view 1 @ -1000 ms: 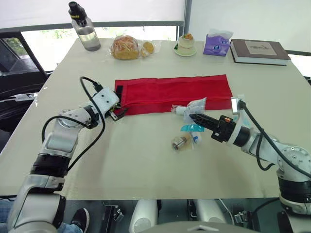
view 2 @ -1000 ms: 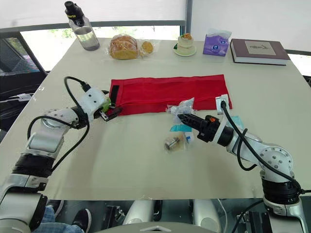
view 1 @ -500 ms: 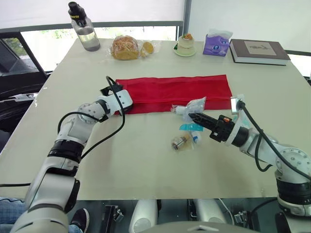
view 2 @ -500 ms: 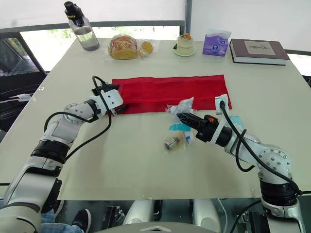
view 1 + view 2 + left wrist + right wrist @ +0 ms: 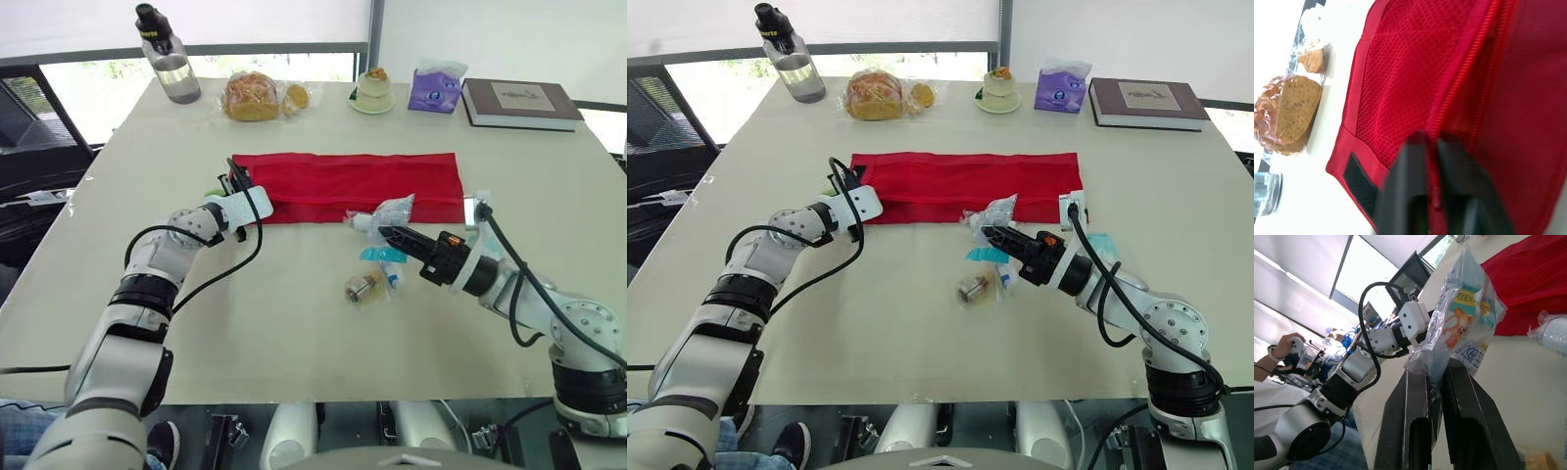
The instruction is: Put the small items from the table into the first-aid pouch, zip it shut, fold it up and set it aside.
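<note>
My left pincer [image 5: 238,186] has swung in to nip the left-end zip seam of the pouch [image 5: 362,181], so my right pincer [image 5: 384,233], clamping the bagged packet [image 5: 394,210], can load.

The pouch [image 5: 353,184] lies mid-frame on the table [image 5: 284,333] — small items [image 5: 367,286] just below it; bottle [image 5: 168,67], bread [image 5: 253,96], tissues [image 5: 437,86] and book [image 5: 522,103] line the top edge.

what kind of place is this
Probably a lab or office, not a home: a large pale table beside windows with roller blinds, and a person nearby holding what looks like a controller.
</note>
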`<control>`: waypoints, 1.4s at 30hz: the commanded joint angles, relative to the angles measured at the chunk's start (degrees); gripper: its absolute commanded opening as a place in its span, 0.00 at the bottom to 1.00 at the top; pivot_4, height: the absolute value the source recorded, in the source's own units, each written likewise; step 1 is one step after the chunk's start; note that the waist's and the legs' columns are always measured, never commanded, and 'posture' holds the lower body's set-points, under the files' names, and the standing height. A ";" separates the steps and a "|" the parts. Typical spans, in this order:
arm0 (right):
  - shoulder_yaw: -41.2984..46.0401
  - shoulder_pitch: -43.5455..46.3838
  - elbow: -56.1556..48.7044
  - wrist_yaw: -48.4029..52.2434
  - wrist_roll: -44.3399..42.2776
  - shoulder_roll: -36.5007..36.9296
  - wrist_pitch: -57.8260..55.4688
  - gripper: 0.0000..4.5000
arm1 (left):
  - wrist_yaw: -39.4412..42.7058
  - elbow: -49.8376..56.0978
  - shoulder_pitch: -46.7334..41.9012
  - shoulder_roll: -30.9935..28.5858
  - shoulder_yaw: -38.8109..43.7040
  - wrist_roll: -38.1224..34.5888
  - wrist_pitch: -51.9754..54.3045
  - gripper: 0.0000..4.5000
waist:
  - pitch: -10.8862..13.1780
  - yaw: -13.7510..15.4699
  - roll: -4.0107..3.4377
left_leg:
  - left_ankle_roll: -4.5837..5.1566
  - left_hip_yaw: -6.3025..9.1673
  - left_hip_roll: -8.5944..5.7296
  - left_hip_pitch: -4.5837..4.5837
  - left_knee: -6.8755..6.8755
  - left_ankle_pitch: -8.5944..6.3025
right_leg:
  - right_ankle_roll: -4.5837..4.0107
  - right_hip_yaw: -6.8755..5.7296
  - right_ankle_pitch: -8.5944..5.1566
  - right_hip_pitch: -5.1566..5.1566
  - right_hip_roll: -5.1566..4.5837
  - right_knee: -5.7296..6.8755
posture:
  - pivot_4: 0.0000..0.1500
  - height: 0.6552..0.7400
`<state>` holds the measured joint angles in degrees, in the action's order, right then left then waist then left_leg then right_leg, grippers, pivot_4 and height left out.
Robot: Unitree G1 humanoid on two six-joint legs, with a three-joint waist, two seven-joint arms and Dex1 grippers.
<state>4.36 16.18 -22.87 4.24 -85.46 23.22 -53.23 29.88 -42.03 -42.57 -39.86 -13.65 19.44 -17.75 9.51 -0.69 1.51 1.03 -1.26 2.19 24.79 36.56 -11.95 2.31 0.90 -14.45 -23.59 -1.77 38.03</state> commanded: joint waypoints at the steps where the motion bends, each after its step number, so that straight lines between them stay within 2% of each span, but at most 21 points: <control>1: 0.40 -0.11 -2.57 0.10 -0.22 -0.20 1.22 0.00 | 0.54 0.26 -1.06 0.00 0.18 0.01 -2.05 0.01 | 0.00 0.00 0.00 | 0.00 0.00 0.00 0.00 0.00 0.00 | 0.00 0.00 0.00 0.00 0.00 0.00 | 1.00 1.00; 19: 0.82 -1.60 -3.74 -0.60 0.47 -0.49 2.16 0.00 | 12.46 15.37 3.22 10.61 -4.03 -3.97 -3.74 0.01 | 0.00 0.03 0.00 | 0.00 0.00 -0.02 0.07 0.27 0.00 | 0.05 -0.01 0.04 0.03 0.03 0.13 | 1.00 1.00; 24: 0.86 -2.78 -4.98 -1.35 -0.21 -0.33 2.52 0.00 | 15.98 20.74 7.30 9.57 -4.03 -6.34 -3.33 0.01 | -0.01 -0.12 0.00 | 0.00 0.05 0.01 0.00 0.27 0.00 | 0.05 0.06 0.04 0.02 0.05 0.21 | 1.00 1.00; 29: 0.17 -2.78 -4.62 -0.82 0.04 -0.28 2.32 0.00 | 18.77 30.36 15.07 5.46 -2.29 -9.13 -1.22 0.01 | -0.02 -0.32 -0.02 | 0.00 0.08 0.04 -0.05 0.35 0.00 | 0.05 0.14 0.04 0.03 0.04 0.30 | 1.00 1.00; 33: -0.60 -1.60 -3.34 -0.57 -0.17 -0.51 1.81 0.00 | 18.67 31.82 16.12 4.15 0.55 -11.40 2.24 0.01 | -0.01 -0.16 -0.02 | 0.00 0.12 0.05 -0.08 0.47 0.00 | 0.04 0.11 0.03 0.02 0.06 0.49 | 1.00 1.00; 38: -7.04 3.87 4.17 0.09 6.01 -2.63 -1.25 0.00 | 22.57 33.61 14.08 4.72 5.83 -21.72 10.58 0.01 | -0.01 -0.29 -0.02 | 0.08 0.10 0.06 -0.10 0.81 0.05 | 0.05 0.13 0.02 0.02 0.08 0.78 | 1.00 1.00; 42: -9.08 8.91 12.36 -0.96 7.77 -9.43 -1.96 0.00 | 23.92 36.75 14.52 5.62 8.22 -27.90 19.76 0.01 | -0.01 -0.33 -0.03 | 0.09 0.10 0.08 -0.10 0.79 0.05 | 0.01 0.12 0.04 0.00 0.14 0.81 | 1.00 1.00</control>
<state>-4.50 24.03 -11.45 3.33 -77.61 15.16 -55.07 53.50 -7.91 -27.82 -34.51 -7.11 -5.39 -0.55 9.50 -1.02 1.48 1.12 -1.16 2.27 24.70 37.33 -11.90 2.32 1.02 -14.40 -23.59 -1.61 38.83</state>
